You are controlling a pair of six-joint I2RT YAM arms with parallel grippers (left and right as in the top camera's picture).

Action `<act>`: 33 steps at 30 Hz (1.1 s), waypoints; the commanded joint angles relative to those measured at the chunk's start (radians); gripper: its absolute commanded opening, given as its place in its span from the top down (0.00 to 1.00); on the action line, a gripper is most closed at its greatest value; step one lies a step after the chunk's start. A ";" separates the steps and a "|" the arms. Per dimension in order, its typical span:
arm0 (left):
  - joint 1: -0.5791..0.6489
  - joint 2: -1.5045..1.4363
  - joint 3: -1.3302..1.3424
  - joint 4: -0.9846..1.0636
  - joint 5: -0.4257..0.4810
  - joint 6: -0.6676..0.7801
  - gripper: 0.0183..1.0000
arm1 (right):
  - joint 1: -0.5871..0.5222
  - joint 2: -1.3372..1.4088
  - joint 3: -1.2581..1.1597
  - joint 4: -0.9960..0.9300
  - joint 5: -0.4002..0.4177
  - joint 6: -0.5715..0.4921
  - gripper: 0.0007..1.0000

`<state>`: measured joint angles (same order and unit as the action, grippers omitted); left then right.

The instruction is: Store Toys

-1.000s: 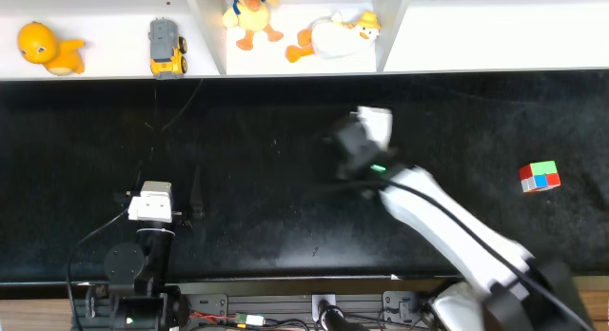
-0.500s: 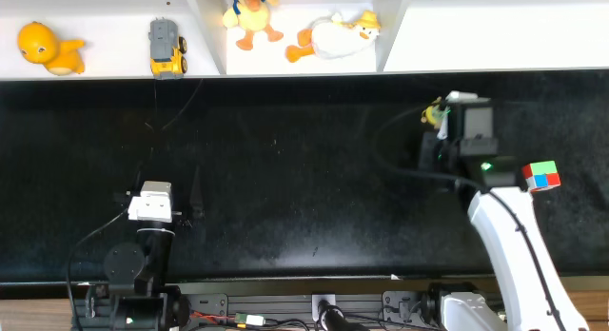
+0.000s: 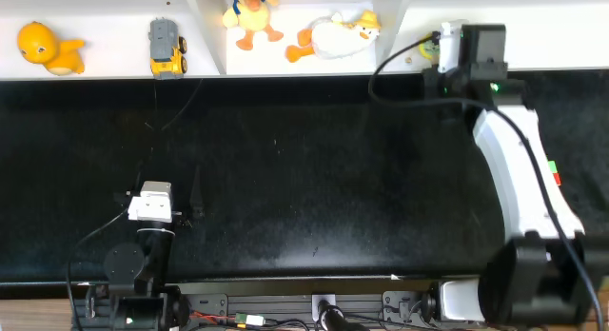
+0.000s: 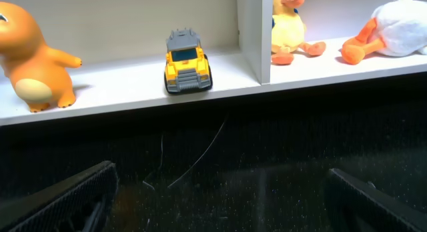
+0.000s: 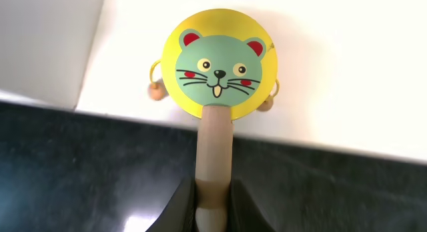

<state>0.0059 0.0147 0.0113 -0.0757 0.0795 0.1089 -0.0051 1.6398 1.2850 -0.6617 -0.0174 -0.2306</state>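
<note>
My right gripper (image 5: 212,204) is shut on the wooden handle (image 5: 213,145) of a rattle drum (image 5: 217,72), a yellow disc with a teal cat face and two small bead strikers. The drum's head hangs over the white shelf floor (image 5: 347,79), just past its front edge. From above, the right gripper (image 3: 449,48) sits at the shelf's right compartment, with the rattle drum (image 3: 430,51) showing as a yellow patch beside it. My left gripper (image 4: 220,192) stands open and holds nothing, well above the black table and facing the shelf.
The shelf (image 3: 542,31) holds an orange figure (image 3: 49,48), a yellow toy truck (image 3: 166,48), a yellow duck plush (image 3: 252,17) and a white duck plush (image 3: 333,36). A coloured cube (image 3: 554,172) peeks out from behind the right arm on the black table (image 3: 285,169).
The right arm swung from the table's middle to the right and up to the shelf, carrying the rattle drum. It now covers most of the cube. The left arm stayed still.
</note>
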 commanded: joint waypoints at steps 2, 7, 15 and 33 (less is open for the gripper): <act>-0.007 -0.012 -0.003 -0.001 0.017 0.018 0.00 | 0.001 0.106 0.103 0.045 -0.031 -0.047 0.96; -0.007 -0.012 -0.003 -0.001 0.017 0.018 0.00 | 0.006 0.191 0.158 0.091 -0.062 -0.047 0.96; -0.007 -0.012 -0.003 -0.001 0.017 0.018 0.00 | 0.012 0.246 0.173 0.139 -0.064 -0.018 0.91; -0.007 -0.012 -0.003 -0.001 0.017 0.018 0.00 | -0.016 0.046 0.039 -0.031 0.106 0.009 0.00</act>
<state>0.0059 0.0147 0.0113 -0.0757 0.0799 0.1089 -0.0006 1.7969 1.3922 -0.6777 0.0059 -0.2237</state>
